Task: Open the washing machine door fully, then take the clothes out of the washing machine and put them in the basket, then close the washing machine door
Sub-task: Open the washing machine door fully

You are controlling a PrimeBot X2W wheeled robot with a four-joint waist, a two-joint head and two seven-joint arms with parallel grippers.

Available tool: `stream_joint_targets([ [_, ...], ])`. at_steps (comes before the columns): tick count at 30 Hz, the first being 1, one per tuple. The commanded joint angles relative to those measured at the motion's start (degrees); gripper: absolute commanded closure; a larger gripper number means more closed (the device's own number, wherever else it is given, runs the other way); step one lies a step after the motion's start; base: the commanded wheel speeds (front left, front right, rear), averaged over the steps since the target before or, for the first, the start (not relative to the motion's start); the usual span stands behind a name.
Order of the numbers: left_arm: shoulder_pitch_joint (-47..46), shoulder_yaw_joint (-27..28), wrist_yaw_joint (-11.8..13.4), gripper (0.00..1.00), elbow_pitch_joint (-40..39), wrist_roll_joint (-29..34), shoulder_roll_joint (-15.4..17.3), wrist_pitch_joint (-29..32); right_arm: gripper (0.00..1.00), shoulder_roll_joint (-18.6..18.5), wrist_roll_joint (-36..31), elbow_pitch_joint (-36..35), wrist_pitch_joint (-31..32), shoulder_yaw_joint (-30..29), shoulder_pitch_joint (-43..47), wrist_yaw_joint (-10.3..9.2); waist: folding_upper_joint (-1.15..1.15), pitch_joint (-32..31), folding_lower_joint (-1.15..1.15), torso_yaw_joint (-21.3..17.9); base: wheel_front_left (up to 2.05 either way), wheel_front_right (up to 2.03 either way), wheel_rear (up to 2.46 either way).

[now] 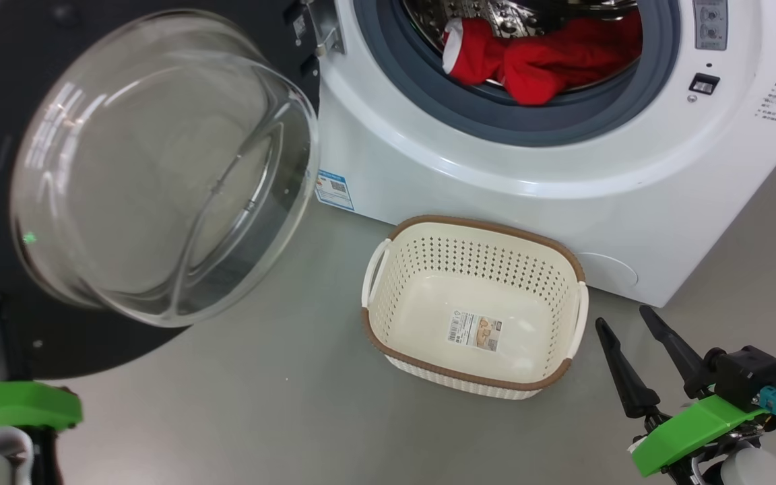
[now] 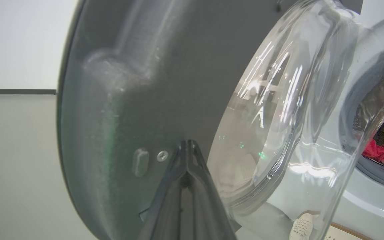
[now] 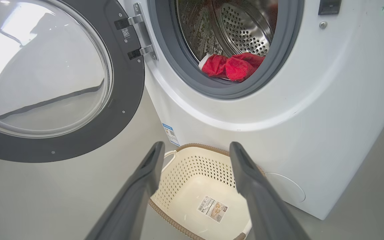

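Two tools: the left tool (image 2: pixel 187 148) is seen pressed together, tips close to the dark inner ring of the washing machine door (image 1: pixel 159 168); whether they touch cannot be told. The right tool (image 1: pixel 622 316) is held spread and empty, near the basket (image 1: pixel 489 225).
Door: swung well out from the washing machine (image 1: pixel 563 195). It is judged stiff, with a breakable glass bowl, and is best pushed at the ring.
Clothes, place: the clothes (image 1: pixel 543 64) are heaped at the drum's front lip, against the grey seal.
Clothes, handling: judged soft, light and limp, and likely to drape or catch on the seal.
Hold: the raised red fold nearest the opening is suggested, pinched deep.
Basket: set on the floor before the machine, nothing in it but a label. It is judged light and easily shoved.
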Motion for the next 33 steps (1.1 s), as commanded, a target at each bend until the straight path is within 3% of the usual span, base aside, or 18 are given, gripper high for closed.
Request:
stream_joint_targets([
  [1, -4.0, 4.6, -0.9, 1.0, 1.0, 0.7, 3.8, -0.7, 0.0, -0.9, -0.5, -1.1, -0.7, 1.5, -1.6, 0.09, 0.0, 0.6, 0.0, -0.6, 0.0, 0.0, 0.0],
  [21, -17.3, 16.1, -4.9, 1.0, 17.2, 6.2, 8.1, -0.7, 0.0, -2.2, -1.0, -0.9, -0.7, 3.2, -4.5, 0.09, 0.0, 4.7, 0.0, -3.3, 0.0, 0.0, 0.0],
  [33, -18.0, 19.3, -5.5, 1.0, 19.5, 9.5, 7.7, -0.7, 0.0, -2.2, -0.9, -0.6, -0.7, 3.4, -5.2, 0.09, 0.0, 4.7, 0.0, -4.1, 0.0, 0.0, 0.0],
])
